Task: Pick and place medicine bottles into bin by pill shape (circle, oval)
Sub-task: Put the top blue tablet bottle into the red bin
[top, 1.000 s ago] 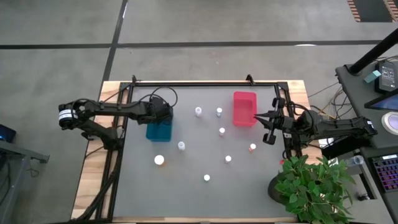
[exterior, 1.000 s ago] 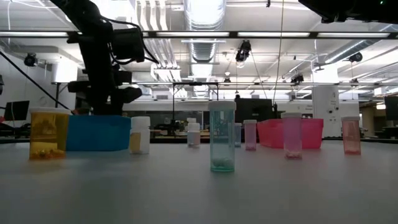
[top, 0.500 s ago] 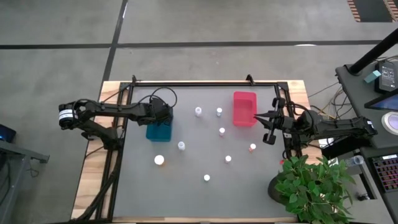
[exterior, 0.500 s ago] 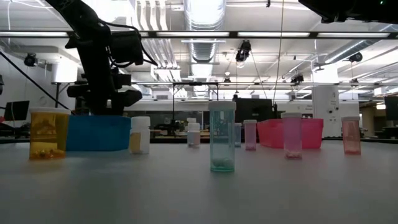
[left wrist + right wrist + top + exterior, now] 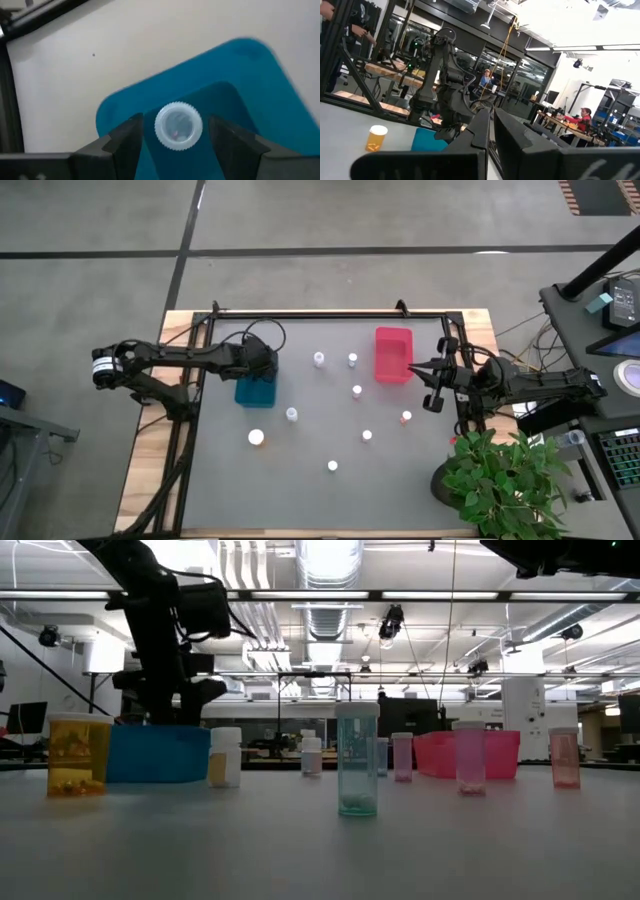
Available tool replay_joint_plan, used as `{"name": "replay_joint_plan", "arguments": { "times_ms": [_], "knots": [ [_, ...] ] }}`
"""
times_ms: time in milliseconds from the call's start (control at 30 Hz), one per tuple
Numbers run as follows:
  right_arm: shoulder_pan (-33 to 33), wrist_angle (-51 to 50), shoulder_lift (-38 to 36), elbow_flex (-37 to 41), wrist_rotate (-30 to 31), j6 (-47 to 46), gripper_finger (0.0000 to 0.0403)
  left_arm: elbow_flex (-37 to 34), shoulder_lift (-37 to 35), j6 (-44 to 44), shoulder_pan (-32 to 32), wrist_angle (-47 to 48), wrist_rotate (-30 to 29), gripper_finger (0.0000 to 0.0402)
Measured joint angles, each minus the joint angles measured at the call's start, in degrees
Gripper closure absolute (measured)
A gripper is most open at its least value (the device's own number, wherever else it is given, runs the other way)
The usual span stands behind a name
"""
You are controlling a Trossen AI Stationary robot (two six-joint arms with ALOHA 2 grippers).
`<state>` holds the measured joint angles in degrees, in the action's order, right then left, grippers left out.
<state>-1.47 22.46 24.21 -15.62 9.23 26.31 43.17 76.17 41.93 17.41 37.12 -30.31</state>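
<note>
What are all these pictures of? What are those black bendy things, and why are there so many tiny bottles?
The black bendy things are two robot arms working at a grey table. One picture looks straight down from above, one looks level across the tabletop, and two come from little cameras on the arms' wrists.

On the table stand small medicine bottles with white round caps, a blue plastic bin and a pink plastic bin. The robot's job is to sort the bottles into the bins.

The left gripper hangs over the blue bin. Between its open fingers you see the white ridged cap of a bottle from above; the fingers are not touching it, and it seems to be inside the bin.

The right gripper waits closed at the table's right edge, holding nothing.
</note>
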Motion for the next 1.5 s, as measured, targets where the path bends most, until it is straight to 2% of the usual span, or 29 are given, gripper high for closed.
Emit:
{"name": "replay_joint_plan", "arguments": {
  "times_ms": [233, 433, 533, 667, 800, 900, 1033, 1233, 1500],
  "knots": [
    [0.0, 1.5, 1.1, 0.0, 0.1, -4.5, 0.0385, 2.6, -5.1, -4.1, 0.0, 2.6, 0.0, 0.0195],
    [0.0, 5.8, 7.2, -0.1, 0.2, -6.5, 0.0385, 3.9, -12.0, -9.3, -0.6, 0.2, 0.0, 0.0195],
    [0.0, 6.7, 11.5, -1.4, 0.2, -8.9, 0.0385, 3.4, -15.6, -15.4, -1.4, -8.0, 0.0, 0.0195],
    [0.0, 6.6, 17.6, -4.0, 1.8, -13.5, 0.0385, 2.3, -18.8, -28.0, -3.3, -21.7, 0.0, 0.0195],
    [0.0, 3.3, 23.4, -7.6, 5.6, -17.0, 0.0385, 1.4, -20.2, -41.3, -5.6, -33.3, 0.0, 0.0195],
    [0.0, 1.2, 27.1, -11.3, 5.9, -18.8, 0.0385, 1.3, -20.1, -48.3, -7.0, -38.7, 0.1, 0.0195],
    [0.0, -3.8, 32.3, -15.7, 5.9, -21.7, 0.0385, 1.0, -19.4, -52.3, -8.0, -43.0, 1.1, 0.0195],
    [0.0, -9.2, 39.5, -22.7, 6.0, -24.5, 0.0385, -2.2, -19.3, -55.7, -8.1, -51.0, 7.2, 0.0195],
    [0.7, -21.1, 48.1, -34.2, 7.8, -28.3, 0.0385, -7.7, -20.2, -60.1, -8.1, -58.5, 7.5, 0.0195]
  ]
}}
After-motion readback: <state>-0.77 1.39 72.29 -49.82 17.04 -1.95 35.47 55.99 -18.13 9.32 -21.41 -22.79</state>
